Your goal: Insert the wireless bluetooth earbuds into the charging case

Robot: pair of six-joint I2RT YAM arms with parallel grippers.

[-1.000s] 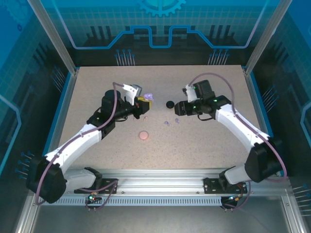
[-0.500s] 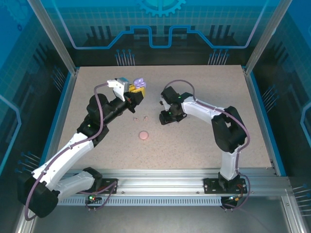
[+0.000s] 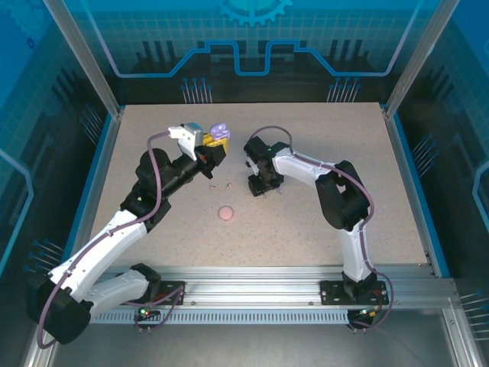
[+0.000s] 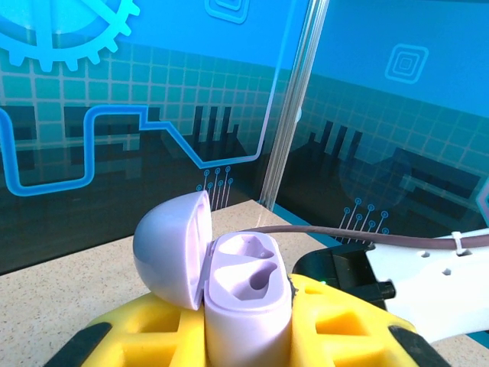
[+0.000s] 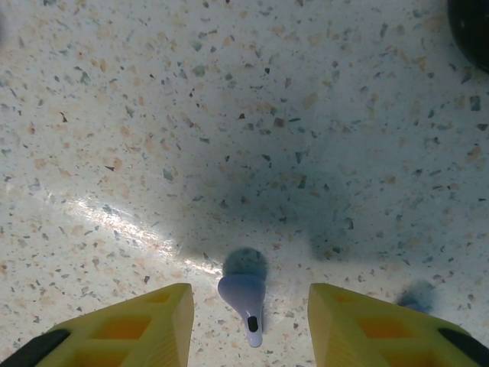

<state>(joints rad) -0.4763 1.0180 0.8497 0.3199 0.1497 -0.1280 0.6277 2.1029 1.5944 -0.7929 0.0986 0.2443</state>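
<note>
My left gripper (image 4: 244,340) is shut on a lavender charging case (image 4: 246,302), held upright between its yellow fingers with the lid (image 4: 172,245) swung open and both wells empty. In the top view the left gripper (image 3: 216,142) holds that case (image 3: 220,131) above the back middle of the table. My right gripper (image 3: 258,187) hangs low over the table, open. A lavender earbud (image 5: 244,294) lies on the tabletop between its yellow fingers (image 5: 145,325), with a gap on each side. A second lavender earbud (image 5: 416,297) shows blurred to the right.
Two pale pink earbuds (image 3: 215,186) (image 3: 229,184) lie left of the right gripper. A closed pink round case (image 3: 226,213) sits nearer the front. The edge of a black case (image 5: 474,23) shows at the top right of the right wrist view. Blue panels wall the table.
The left gripper has lifted the lavender case up and back. The right arm has swung left and down, bringing its gripper low over the lavender earbuds.
</note>
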